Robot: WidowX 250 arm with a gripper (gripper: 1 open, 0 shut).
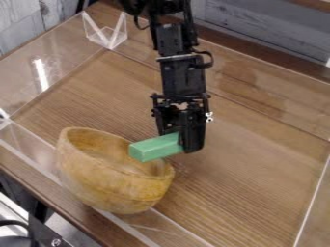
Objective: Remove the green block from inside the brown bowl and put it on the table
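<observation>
1. Nearest the camera, in the lower left of the frame, sits the round light-brown wooden bowl (114, 172) with thick walls and visible grain, resting upright on the counter; its inside looks hollow and bare from this angle.
2. Just above the bowl's far right rim is the small flat bright green rectangular block (154, 148). It is tilted, its lower left end reaching over the rim, and it appears lifted clear of the bowl's inner floor; whether it brushes the rim I cannot tell.
3. My tool (188, 143), black and two-fingered, is clamped tight on the right end of the green block, its fingers pointing steeply downward near the middle of the frame.
4. My black arm (178, 53) rises from the tool toward the top centre of the frame, leaning slightly left.
5. The brown wood-grain counter (252, 154), with long plank lines running diagonally, spreads out bare to the right of and behind the bowl.
6. Low clear acrylic walls (39, 68) border the counter along the left and the lower right edges.
7. In the upper left, farthest back, a small clear folded acrylic piece (106, 32) stands on the counter by the wall.
</observation>
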